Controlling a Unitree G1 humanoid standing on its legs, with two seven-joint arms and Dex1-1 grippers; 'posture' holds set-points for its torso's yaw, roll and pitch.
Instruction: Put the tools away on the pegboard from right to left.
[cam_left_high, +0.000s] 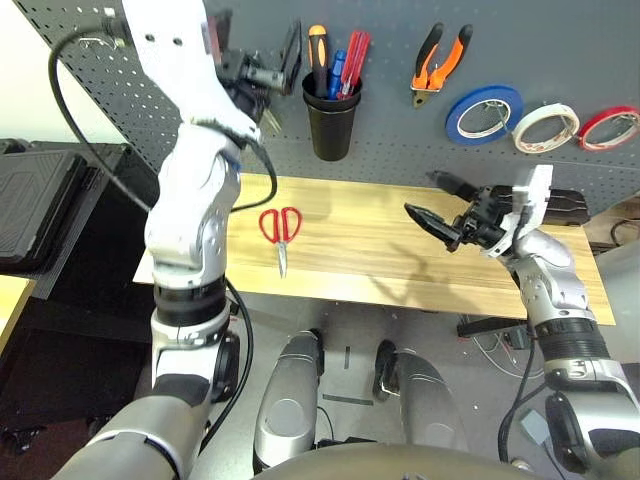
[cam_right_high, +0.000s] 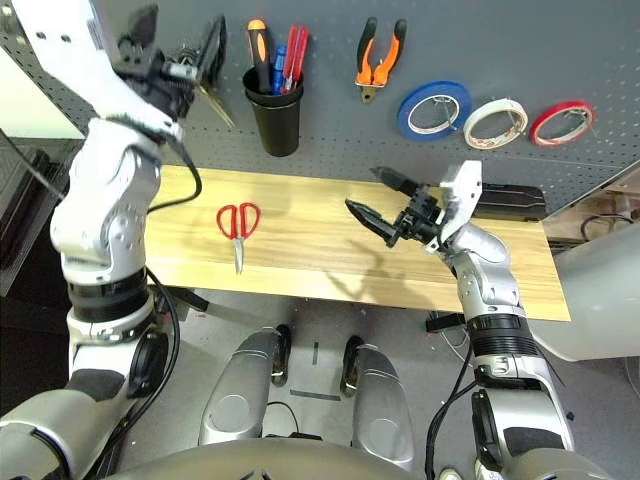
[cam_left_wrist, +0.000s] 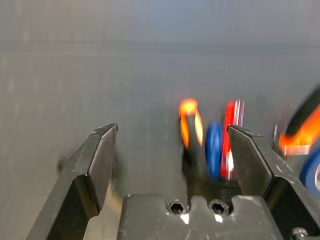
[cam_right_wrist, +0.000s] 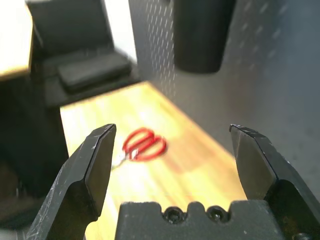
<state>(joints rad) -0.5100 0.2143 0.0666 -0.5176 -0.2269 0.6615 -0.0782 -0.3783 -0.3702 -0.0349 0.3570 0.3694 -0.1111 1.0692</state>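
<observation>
Pegboard (cam_left_high: 560, 40) behind a pale wooden worktop (cam_left_high: 380, 250). Landmark: the black cup (cam_left_high: 331, 118) fixed to the pegboard, holding the orange-ended screwdriver (cam_left_high: 317, 55) with blue and red-handled tools beside it. To the cup's right hang the orange-and-black pliers (cam_left_high: 438, 62); further right in a row hang the blue tape ring (cam_left_high: 484, 113), the white tape ring (cam_left_high: 545, 127) and the red tape ring (cam_left_high: 608, 127). The red-handled scissors (cam_left_high: 281, 231) lie flat on the worktop, below and slightly left of the cup, blades pointing toward the front edge. The left gripper (cam_left_high: 262, 75) is raised against the pegboard just left of the cup, fingers (cam_left_wrist: 97, 160) apart and empty. The right gripper (cam_left_high: 440, 205) hovers over the worktop, below and right of the cup, under the pliers; its fingers (cam_right_wrist: 92, 165) stand wide apart, empty, aimed toward the scissors.
</observation>
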